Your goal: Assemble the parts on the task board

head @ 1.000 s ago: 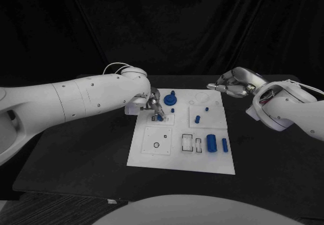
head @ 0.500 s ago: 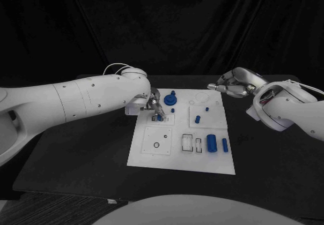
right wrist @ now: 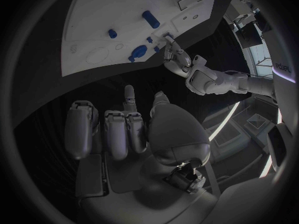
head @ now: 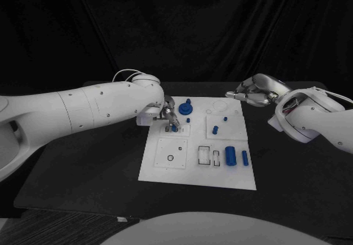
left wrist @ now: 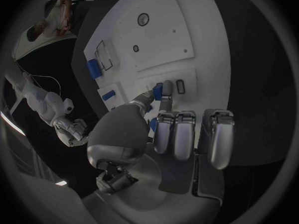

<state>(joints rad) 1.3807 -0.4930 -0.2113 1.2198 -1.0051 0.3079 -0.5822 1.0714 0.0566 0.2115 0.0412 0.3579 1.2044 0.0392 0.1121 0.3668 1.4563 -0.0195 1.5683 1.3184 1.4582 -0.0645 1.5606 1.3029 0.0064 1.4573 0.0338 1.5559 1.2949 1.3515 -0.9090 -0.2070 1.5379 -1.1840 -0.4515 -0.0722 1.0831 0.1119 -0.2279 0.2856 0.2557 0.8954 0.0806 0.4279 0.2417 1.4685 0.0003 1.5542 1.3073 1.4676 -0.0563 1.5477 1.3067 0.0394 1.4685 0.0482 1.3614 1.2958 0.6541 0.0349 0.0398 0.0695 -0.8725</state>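
Observation:
The white task board (head: 193, 171) lies mid-table. My left hand (head: 168, 115) hovers over its far left part and pinches a small blue part (left wrist: 158, 90) between thumb and a finger, right at a small rectangular slot (left wrist: 181, 86). The left wrist view shows that hand (left wrist: 169, 130) with its other fingers curled. Lying on the board are a round blue knobbed part (head: 185, 108), a blue peg (head: 215, 129) and two blue cylinders (head: 230, 155). My right hand (head: 252, 92) hangs off the board's far right corner, fingers curled in, holding nothing; the right wrist view shows it (right wrist: 127, 129) above the black table.
Two empty rectangular slots (head: 204, 154) and a round hole (head: 171, 157) sit in the board's near half. A faint circle outline (head: 219, 106) marks its far right. Black table (head: 88, 168) surrounds the board on every side.

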